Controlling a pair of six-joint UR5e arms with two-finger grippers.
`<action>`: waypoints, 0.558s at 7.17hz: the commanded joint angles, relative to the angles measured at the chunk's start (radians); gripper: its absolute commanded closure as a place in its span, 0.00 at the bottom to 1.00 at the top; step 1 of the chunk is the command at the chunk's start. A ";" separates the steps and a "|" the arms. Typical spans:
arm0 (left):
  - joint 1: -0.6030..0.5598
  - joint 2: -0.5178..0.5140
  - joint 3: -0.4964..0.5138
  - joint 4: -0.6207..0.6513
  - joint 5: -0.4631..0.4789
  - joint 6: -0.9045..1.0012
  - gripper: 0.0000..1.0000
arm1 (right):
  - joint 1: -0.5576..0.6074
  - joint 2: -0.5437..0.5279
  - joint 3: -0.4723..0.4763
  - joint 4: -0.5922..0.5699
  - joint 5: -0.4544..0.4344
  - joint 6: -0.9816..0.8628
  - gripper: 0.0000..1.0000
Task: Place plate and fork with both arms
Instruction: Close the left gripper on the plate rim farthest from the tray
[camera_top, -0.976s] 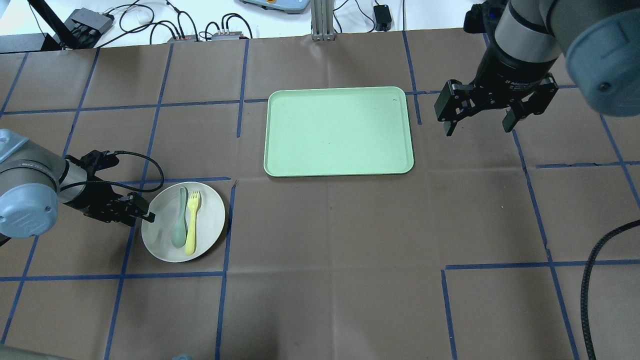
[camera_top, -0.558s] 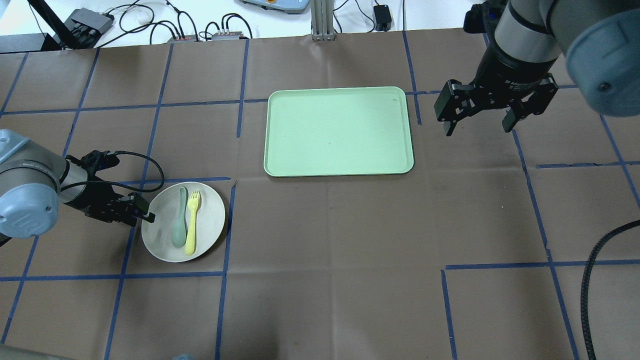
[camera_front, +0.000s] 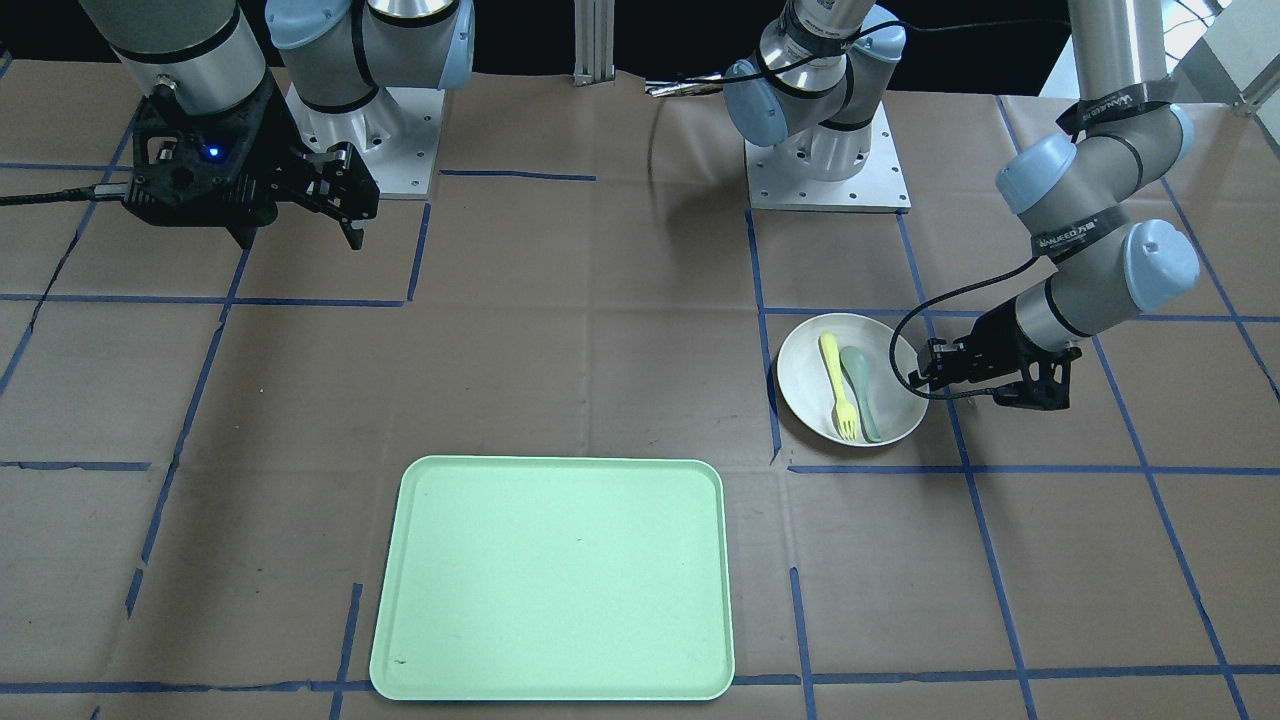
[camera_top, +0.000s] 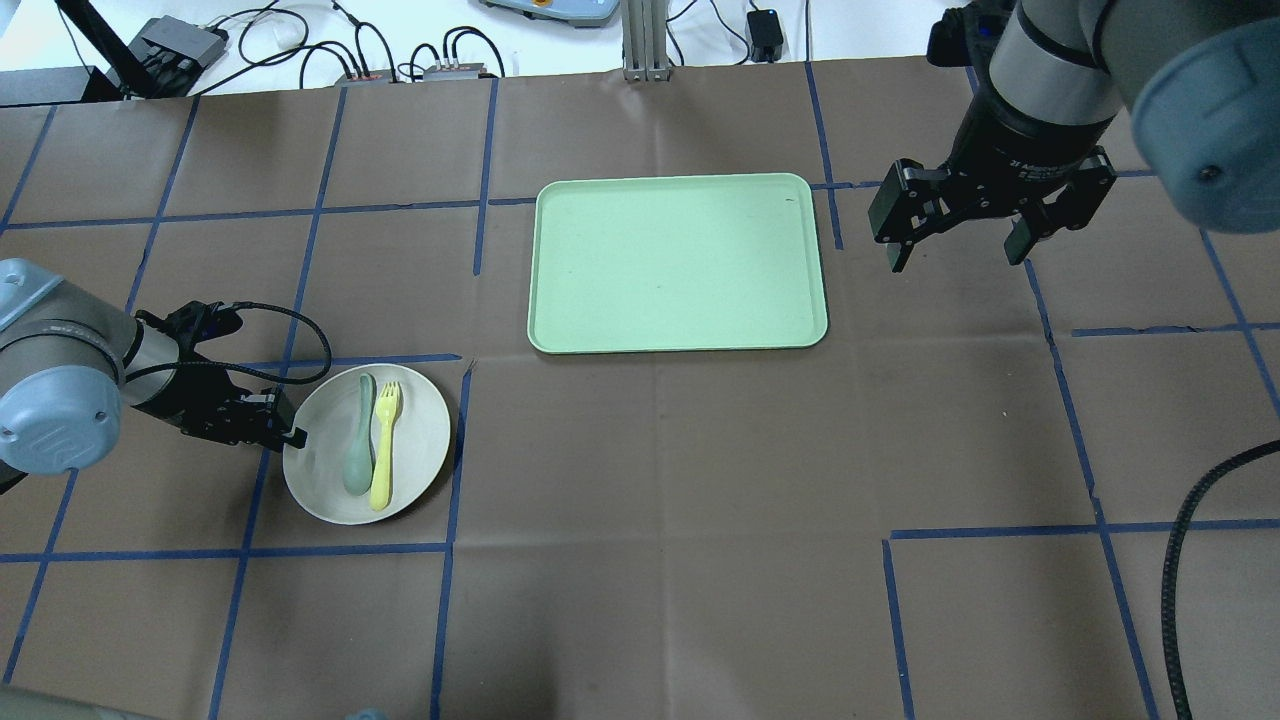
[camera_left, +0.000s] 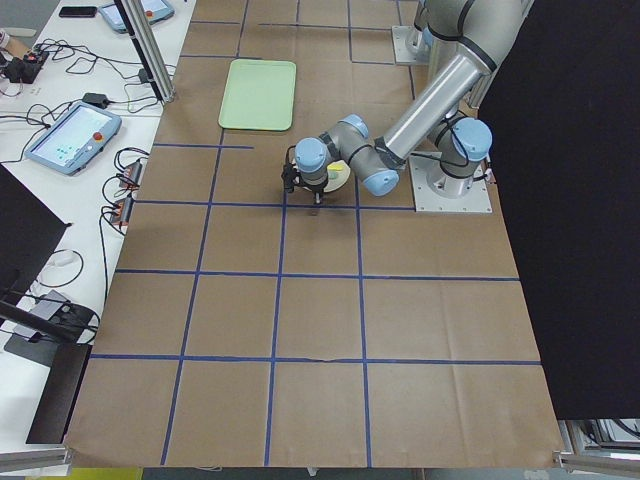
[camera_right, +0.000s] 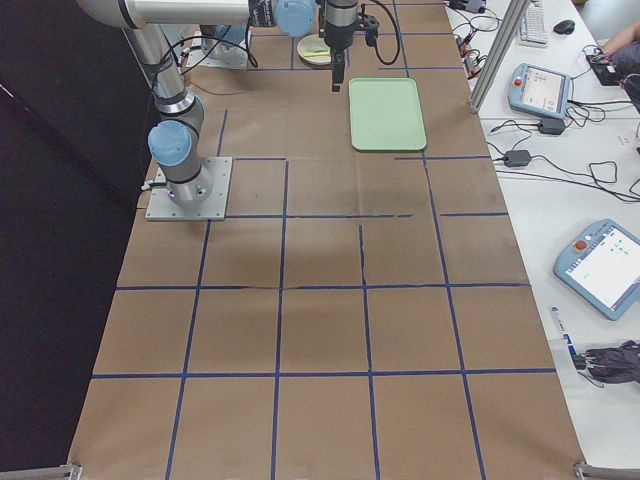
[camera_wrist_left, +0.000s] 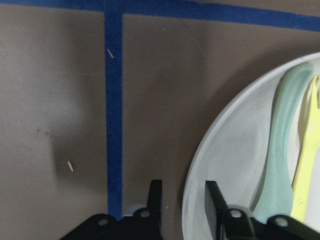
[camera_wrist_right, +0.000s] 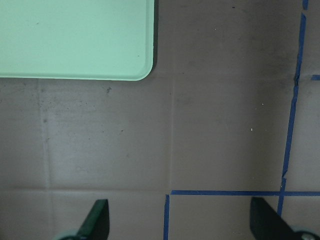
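On the right gripper (camera_top: 955, 252), just right of the tray (camera_top: 676, 262), white lettering (camera_top: 1040, 160) reads roughly "2F Adaptive"; the rest is unreadable.

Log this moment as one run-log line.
left gripper: open, straddling plate rim | right gripper: open, hovering beside tray | fork, spoon: on plate

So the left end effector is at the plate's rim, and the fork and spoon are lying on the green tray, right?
Not quite: the fork and spoon lie side by side on the plate, not on the green tray, as the overhead exterior view shows. The left end effector is indeed at the plate's rim.
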 joint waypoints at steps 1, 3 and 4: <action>-0.001 -0.002 -0.002 0.000 -0.020 -0.001 0.76 | 0.000 0.000 0.000 0.000 0.000 0.000 0.00; -0.002 0.002 0.001 0.000 -0.019 -0.004 0.93 | 0.000 0.000 0.000 0.000 0.000 0.000 0.00; -0.007 0.005 0.008 0.000 -0.020 -0.004 0.98 | 0.000 0.000 0.000 0.000 0.000 -0.001 0.00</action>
